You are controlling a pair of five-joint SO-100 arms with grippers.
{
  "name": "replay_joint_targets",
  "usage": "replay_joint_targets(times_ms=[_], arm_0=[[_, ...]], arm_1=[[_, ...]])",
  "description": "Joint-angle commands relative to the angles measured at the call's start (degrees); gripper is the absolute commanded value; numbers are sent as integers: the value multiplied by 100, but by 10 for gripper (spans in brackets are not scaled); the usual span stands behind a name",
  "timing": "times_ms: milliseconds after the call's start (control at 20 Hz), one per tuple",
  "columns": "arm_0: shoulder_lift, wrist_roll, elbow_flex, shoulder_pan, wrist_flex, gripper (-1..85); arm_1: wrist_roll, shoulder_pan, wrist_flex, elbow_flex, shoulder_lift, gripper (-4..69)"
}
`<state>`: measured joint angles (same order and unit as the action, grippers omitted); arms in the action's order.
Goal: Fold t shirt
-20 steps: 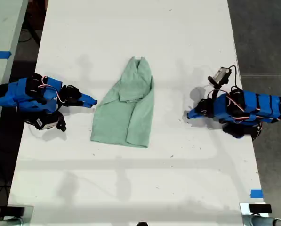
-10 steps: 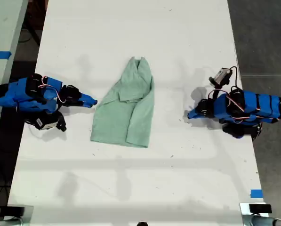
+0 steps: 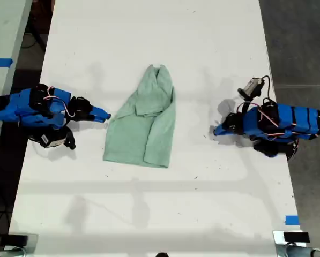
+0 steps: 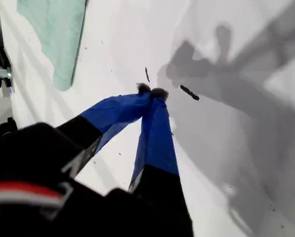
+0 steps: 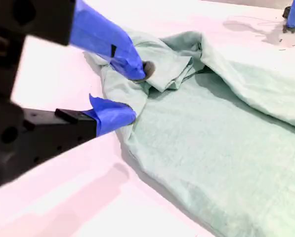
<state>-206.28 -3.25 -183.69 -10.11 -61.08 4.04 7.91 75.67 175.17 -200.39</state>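
The pale mint-green t shirt lies rumpled on the white table, partly folded lengthwise, with its narrow end toward the far edge. My second gripper sits at the exterior view's left, right at the shirt's side edge. In the second wrist view it is open, its blue fingertips straddling the bunched edge of the t shirt. My first gripper rests at the exterior view's right, well apart from the cloth. It is shut on nothing over bare table, with the t shirt far off.
The table's long edges border a dark floor at the exterior view's right and a gap beside another pale surface at its left. Blue tape marks the near right corner in the exterior view. Small dark specks dot the tabletop.
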Motion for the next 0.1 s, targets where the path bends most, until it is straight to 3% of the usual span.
replay_joint_targets(times_ms=[0,50], arm_0=[[-26,-9,-26,-53,0,107],[-26,-9,-26,-53,0,107]], arm_1=[[79,-70,79,220,-79,-7],[79,-70,79,220,-79,-7]])
